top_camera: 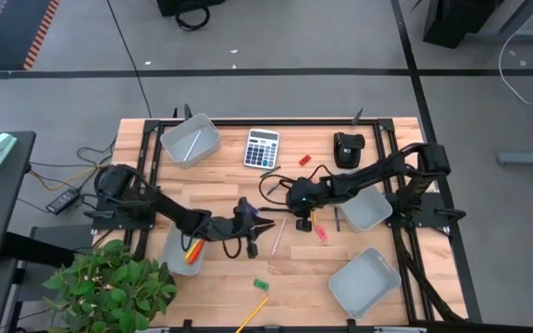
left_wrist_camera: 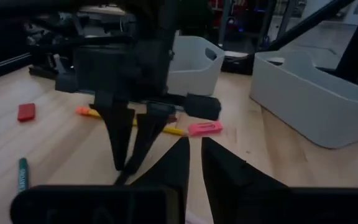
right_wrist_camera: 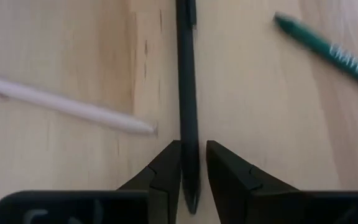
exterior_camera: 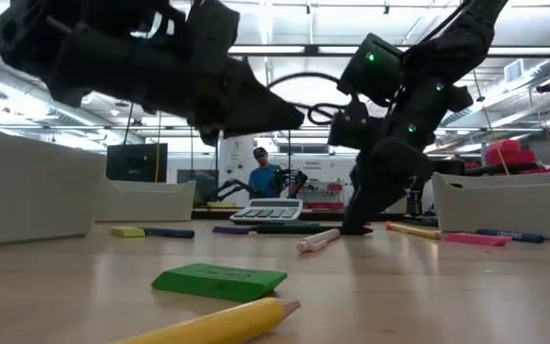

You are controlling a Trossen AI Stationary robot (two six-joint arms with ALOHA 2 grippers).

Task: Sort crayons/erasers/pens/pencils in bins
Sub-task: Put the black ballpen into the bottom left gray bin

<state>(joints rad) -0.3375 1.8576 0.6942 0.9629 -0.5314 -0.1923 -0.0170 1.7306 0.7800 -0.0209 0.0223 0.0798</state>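
Observation:
A black pen [right_wrist_camera: 187, 93] lies flat on the wooden table [top_camera: 220, 199], near its middle. My right gripper [right_wrist_camera: 193, 149] points down at it, open by a narrow gap, one finger on each side of the pen's near end. Its fingers [exterior_camera: 363, 218] reach down to the tabletop in the low view. My left gripper [left_wrist_camera: 196, 152] hovers just left of it, nearly level, with a thin gap and nothing between the fingers. A pale pink pen and a green crayon [right_wrist_camera: 328, 46] lie on either side of the pen. A bin [top_camera: 183, 248] at the left holds crayons. My right gripper comes from above, its fingers alongside the black pen's near end [right_wrist_camera: 190, 186], which lies flat on the table. A sliver of wood shows between the pen and one finger [right_wrist_camera: 219, 162]. Whether the other finger touches the pen, I cannot tell.
Other bins stand at the far left [top_camera: 190, 141], right [top_camera: 366, 208] and near right [top_camera: 364, 282]. A calculator [top_camera: 261, 148] and a black device [top_camera: 348, 148] sit at the back. A pink eraser [left_wrist_camera: 205, 128], red eraser [left_wrist_camera: 26, 112], green eraser [exterior_camera: 220, 280] and yellow pencil [top_camera: 253, 314] lie loose.

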